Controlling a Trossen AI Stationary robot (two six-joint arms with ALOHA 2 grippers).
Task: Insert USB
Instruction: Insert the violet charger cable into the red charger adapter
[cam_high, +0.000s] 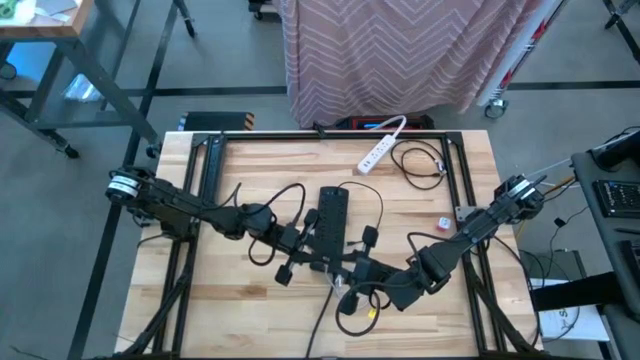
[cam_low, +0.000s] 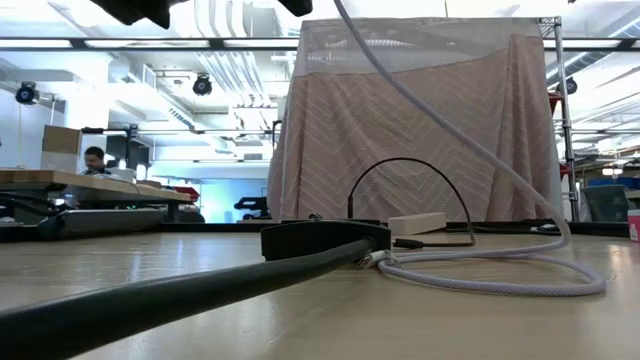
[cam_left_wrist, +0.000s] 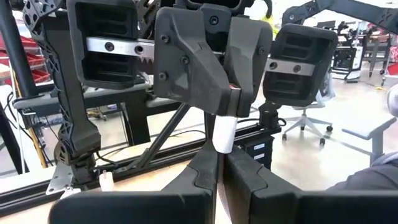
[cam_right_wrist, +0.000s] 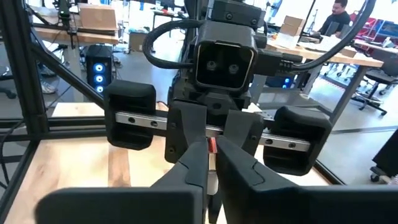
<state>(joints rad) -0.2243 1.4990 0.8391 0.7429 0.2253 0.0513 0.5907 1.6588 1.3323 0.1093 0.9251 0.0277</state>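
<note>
Left tool: closed, beside the black power strip near bench centre.
USB plug: white, pinched in the opposite tool.
Right tool: closed on USB plug, toward near edge.
Risk: probably misalignment; plug could skid off the port.

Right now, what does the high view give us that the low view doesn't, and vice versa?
Only the high view: both arms meeting over the table, the left tool and right tool close together, both shut, beside the black power strip's near end, plus a small pink-and-white block. Only the low view: a seated person at a desk behind. Both: the black power strip, the white power strip and the chevron-patterned cloth.
</note>
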